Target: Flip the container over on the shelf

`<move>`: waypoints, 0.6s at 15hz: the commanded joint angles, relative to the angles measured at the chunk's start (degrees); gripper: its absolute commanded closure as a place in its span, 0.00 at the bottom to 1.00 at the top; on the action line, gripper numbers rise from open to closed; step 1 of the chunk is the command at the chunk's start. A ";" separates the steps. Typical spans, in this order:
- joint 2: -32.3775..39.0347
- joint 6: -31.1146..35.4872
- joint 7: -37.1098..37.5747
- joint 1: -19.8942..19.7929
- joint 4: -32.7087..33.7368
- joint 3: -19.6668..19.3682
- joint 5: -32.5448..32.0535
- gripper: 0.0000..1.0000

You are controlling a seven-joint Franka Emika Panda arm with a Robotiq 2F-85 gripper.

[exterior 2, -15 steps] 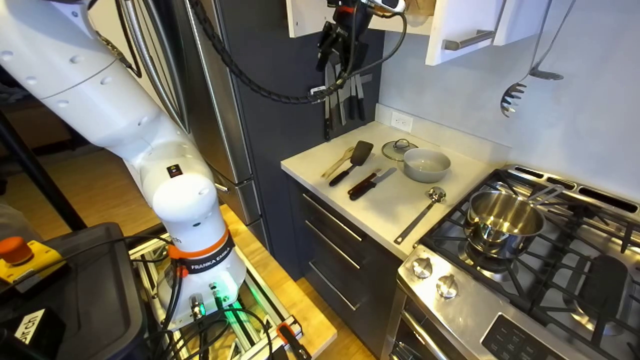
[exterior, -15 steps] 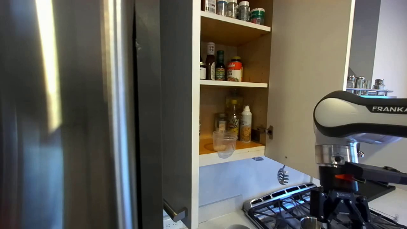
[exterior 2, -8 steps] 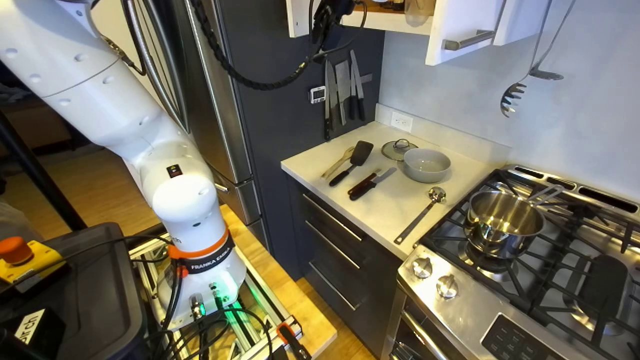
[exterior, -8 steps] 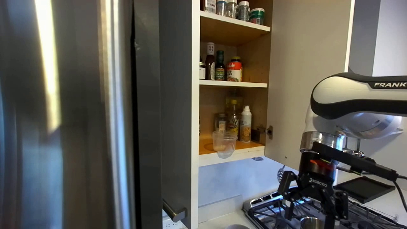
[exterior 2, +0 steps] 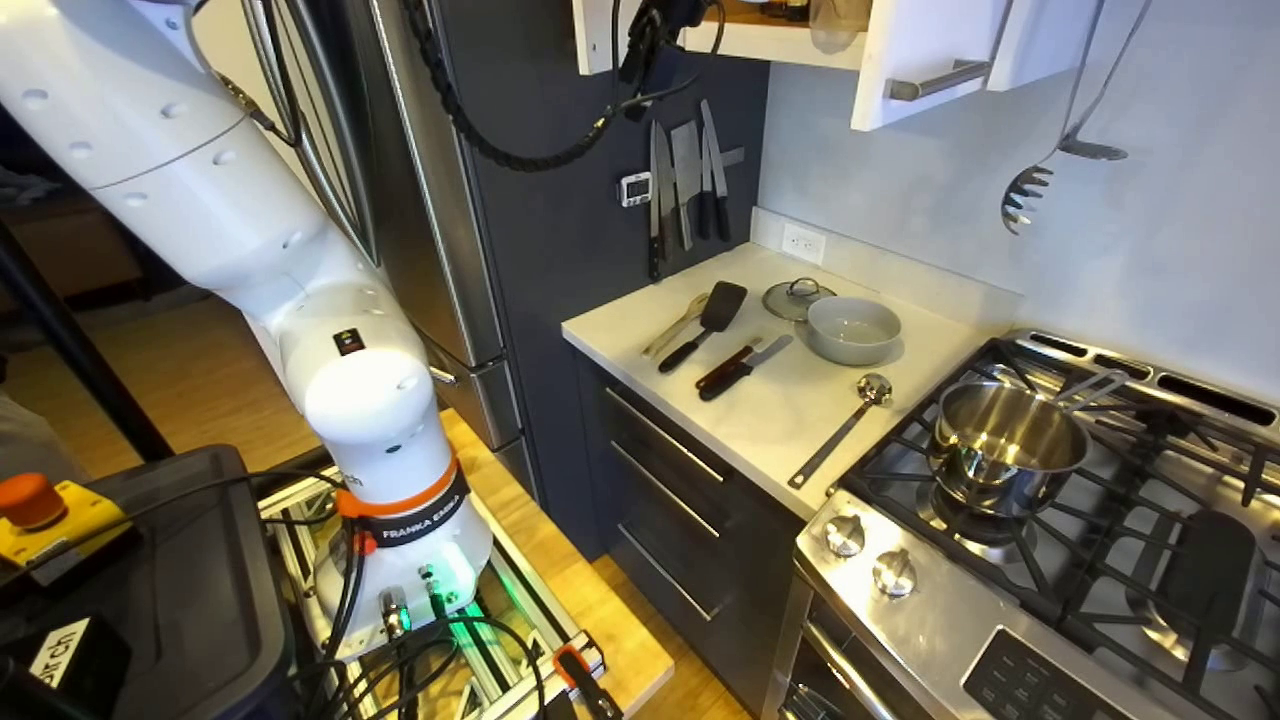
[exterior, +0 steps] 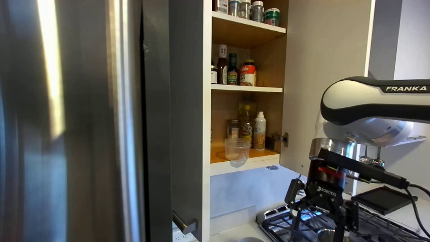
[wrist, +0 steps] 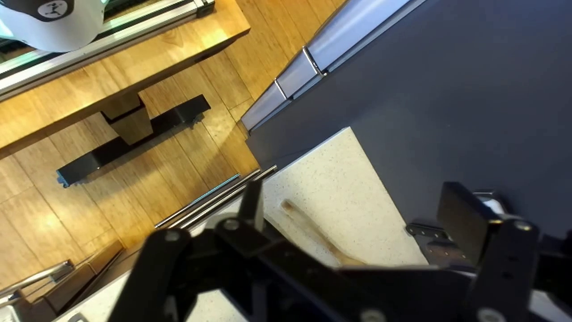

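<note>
The clear tub (exterior: 237, 150) has stayed put near the front edge of the bottom shelf (exterior: 265, 154) of the cupboard (exterior: 207, 117), seemingly rim up, while the gripper (wrist: 357, 208), spread apart and empty, has risen and swung sideways, well apart from it, so the flip probably remains to be done

1. Container (exterior: 237, 151): translucent, smooth plastic, slightly shiny.
2. Shelf (exterior: 263, 153): smooth wood on top, painted-looking along the front edge.
3. Gripper (exterior: 317, 228): mostly matt; whether metal or plastic cannot be told.
4. Fridge (exterior: 84, 121): metal, glossy and streaked with reflections.
5. Saucepan (exterior 2: 1008, 450): polished metal, mirror-bright.
6. Worktop (exterior 2: 770, 430): smooth, finely speckled, low in sheen.
7. Floor (wrist: 120, 197): wooden planks, satiny.
</note>
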 commanded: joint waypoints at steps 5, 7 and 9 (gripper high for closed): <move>1.31 21.59 2.99 -0.13 -0.32 0.60 6.52 0.00; 1.68 30.06 3.21 0.26 -0.91 0.90 8.02 0.00; 2.26 37.97 3.14 0.78 -1.52 1.16 9.96 0.00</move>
